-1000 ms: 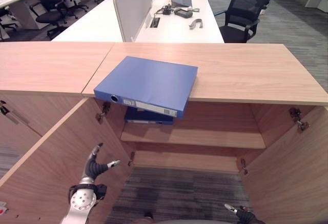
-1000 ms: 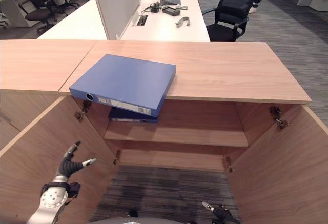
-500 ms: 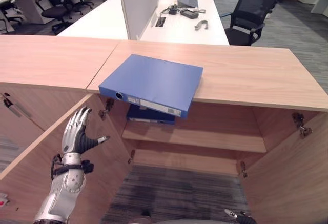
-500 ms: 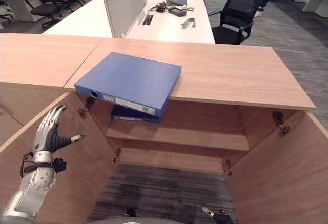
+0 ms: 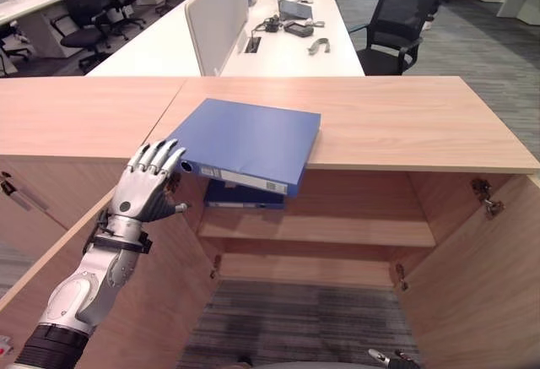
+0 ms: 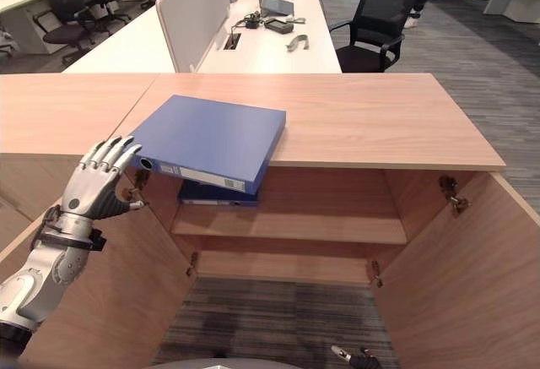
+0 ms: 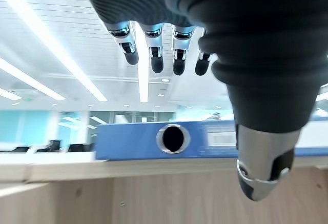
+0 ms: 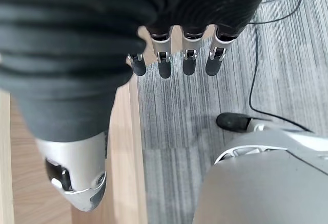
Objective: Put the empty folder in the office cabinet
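A blue folder (image 5: 249,143) lies flat on the wooden cabinet top (image 5: 405,120), its spine overhanging the front edge. My left hand (image 5: 145,187) is open with straight fingers, raised just left of the spine's corner, fingertips close to it. In the left wrist view the spine's ring hole (image 7: 173,138) faces the hand, beyond the fingers (image 7: 154,55). A second, darker blue folder (image 5: 245,193) lies on the shelf (image 5: 337,230) inside the open cabinet. My right hand (image 8: 174,55) hangs low over the carpet, fingers straight and holding nothing.
Both cabinet doors stand open: the left door (image 5: 126,301) beside my left arm, the right door (image 5: 481,293) opposite. Behind the cabinet are a white desk with a divider (image 5: 215,14) and a black office chair (image 5: 403,14).
My left hand has risen from low beside the left door up to the folder's spine corner. The folder has not moved; the camera shifted slightly.
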Controlling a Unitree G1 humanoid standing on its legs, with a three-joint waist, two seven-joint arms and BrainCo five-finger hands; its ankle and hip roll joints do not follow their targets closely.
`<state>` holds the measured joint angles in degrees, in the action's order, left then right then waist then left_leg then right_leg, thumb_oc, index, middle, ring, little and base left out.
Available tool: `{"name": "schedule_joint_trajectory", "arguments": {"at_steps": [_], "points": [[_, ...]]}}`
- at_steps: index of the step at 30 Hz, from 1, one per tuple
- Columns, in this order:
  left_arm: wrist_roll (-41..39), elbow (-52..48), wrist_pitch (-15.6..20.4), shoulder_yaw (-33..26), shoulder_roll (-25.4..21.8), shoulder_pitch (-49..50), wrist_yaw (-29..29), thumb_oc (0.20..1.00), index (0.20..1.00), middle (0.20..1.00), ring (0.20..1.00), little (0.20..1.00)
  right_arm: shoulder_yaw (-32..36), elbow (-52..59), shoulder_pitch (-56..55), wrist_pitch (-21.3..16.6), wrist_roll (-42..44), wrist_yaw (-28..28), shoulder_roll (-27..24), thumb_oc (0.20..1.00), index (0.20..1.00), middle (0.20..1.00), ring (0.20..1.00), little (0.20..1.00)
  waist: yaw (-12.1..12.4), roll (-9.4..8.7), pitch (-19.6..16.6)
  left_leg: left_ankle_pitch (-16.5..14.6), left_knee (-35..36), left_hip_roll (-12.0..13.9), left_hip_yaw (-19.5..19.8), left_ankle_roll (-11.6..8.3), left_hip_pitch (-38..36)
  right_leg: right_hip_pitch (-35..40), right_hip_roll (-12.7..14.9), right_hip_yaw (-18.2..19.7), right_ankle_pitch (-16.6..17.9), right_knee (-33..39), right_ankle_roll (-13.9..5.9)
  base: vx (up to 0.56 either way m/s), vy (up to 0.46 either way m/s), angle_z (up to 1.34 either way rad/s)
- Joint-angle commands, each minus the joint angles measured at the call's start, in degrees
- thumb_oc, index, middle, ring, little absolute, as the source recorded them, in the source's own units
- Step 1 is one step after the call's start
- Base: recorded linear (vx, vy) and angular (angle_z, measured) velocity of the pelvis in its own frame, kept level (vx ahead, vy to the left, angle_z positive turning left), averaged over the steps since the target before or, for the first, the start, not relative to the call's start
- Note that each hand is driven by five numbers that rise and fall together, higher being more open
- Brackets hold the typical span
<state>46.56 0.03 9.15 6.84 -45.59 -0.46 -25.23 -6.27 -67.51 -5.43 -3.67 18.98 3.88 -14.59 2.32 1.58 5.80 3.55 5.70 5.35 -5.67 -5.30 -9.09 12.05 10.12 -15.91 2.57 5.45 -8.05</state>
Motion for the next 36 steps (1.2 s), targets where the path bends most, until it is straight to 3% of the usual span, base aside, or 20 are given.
{"name": "schedule_joint_trajectory", "arguments": {"at_steps": [1,11,36], "points": [[1.67,0.81,0.46,0.98,-3.56,-7.45,-0.32,1.0,1.0,1.0,1.0,1.0,-0.47,-0.86,4.34,-1.89,-1.42,0.62,-0.72,1.0,1.0,1.0,1.0,1.0,-0.18,0.81,1.55,-5.23,-0.7,1.01,1.59,-1.34,-0.71,0.13,-1.61,0.85,-5.09,-0.45,-1.31,0.0,0.01,-0.05],[3.26,3.0,0.41,8.57,-3.37,-14.58,1.0,1.0,1.0,1.0,1.0,1.0,0.11,-1.01,4.5,-2.01,-2.26,2.08,-1.19,1.0,1.0,1.0,1.0,1.0,-2.04,1.3,1.42,-5.67,-0.7,0.72,0.31,-1.07,-1.0,-0.32,-1.45,1.66,-4.64,-0.45,-1.61,0.0,0.011,-0.05],[4.48,12.61,-2.37,16.26,-0.58,-24.23,1.58,1.0,1.0,1.0,1.0,1.0,-0.39,-2.21,5.21,-1.26,-3.41,2.25,-1.78,1.0,1.0,1.0,1.0,1.0,-3.94,0.97,1.33,-5.94,-0.7,0.86,-2.46,-0.98,-1.75,-1.04,-1.47,2.71,-4.09,-0.45,-1.97,0.0,0.004,-0.05]]}}
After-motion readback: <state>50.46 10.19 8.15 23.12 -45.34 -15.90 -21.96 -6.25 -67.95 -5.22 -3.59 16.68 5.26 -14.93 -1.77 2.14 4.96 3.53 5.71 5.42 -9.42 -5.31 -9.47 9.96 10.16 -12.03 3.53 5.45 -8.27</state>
